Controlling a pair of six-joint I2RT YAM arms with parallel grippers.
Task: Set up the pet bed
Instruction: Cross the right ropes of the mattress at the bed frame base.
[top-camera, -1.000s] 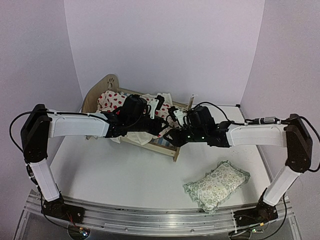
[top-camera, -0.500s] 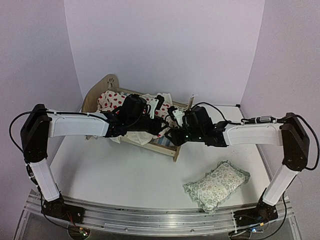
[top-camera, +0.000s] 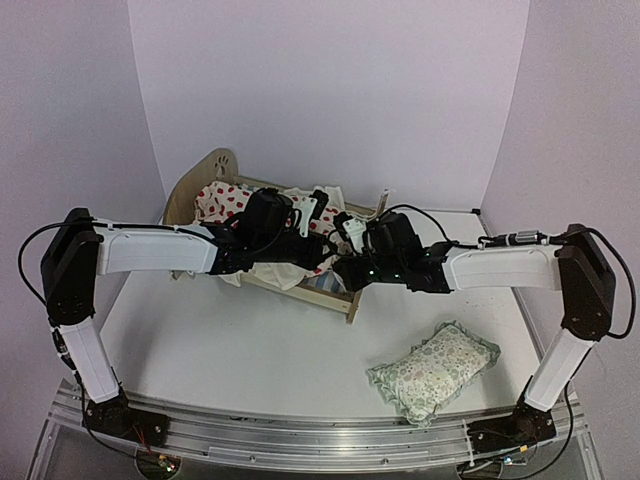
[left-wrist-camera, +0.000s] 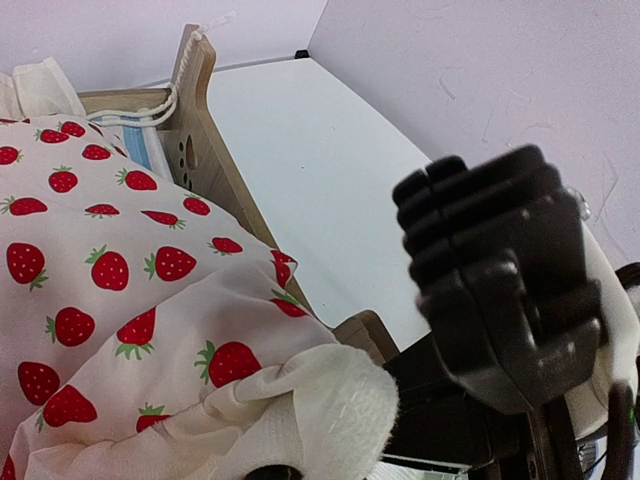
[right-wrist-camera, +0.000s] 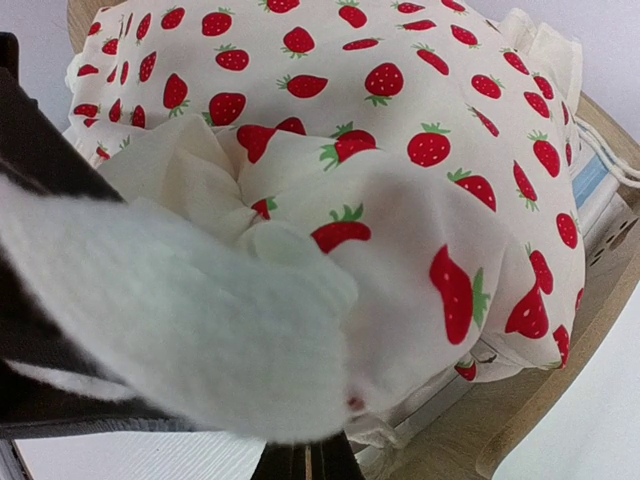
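Observation:
The pet bed (top-camera: 212, 172) stands at the back left, a light-wood frame with a paw cutout in its arched headboard. A cream strawberry-print cushion (top-camera: 225, 200) lies bunched in it. My left gripper (top-camera: 318, 247) is over the bed's near end, shut on a white fleecy corner of the cushion (left-wrist-camera: 120, 270); its jaws (left-wrist-camera: 268, 470) barely show under the fabric. My right gripper (top-camera: 342, 268) meets it from the right. In the right wrist view its fingers (right-wrist-camera: 312, 458) are pressed together under the cushion's (right-wrist-camera: 400, 130) fleecy edge. The bed's rail (right-wrist-camera: 560, 400) runs below.
A green floral frilled pillow (top-camera: 435, 370) lies on the white table at the front right. The bed's footboard (left-wrist-camera: 195, 110) rises beside the cushion. The two grippers sit almost touching, with the right one's black body (left-wrist-camera: 500, 290) filling the right side of the left wrist view. Lilac walls enclose the table.
The right gripper's jaws have shut at the cushion's edge, and that arm has crept a little left toward the bed. The left arm has held still.

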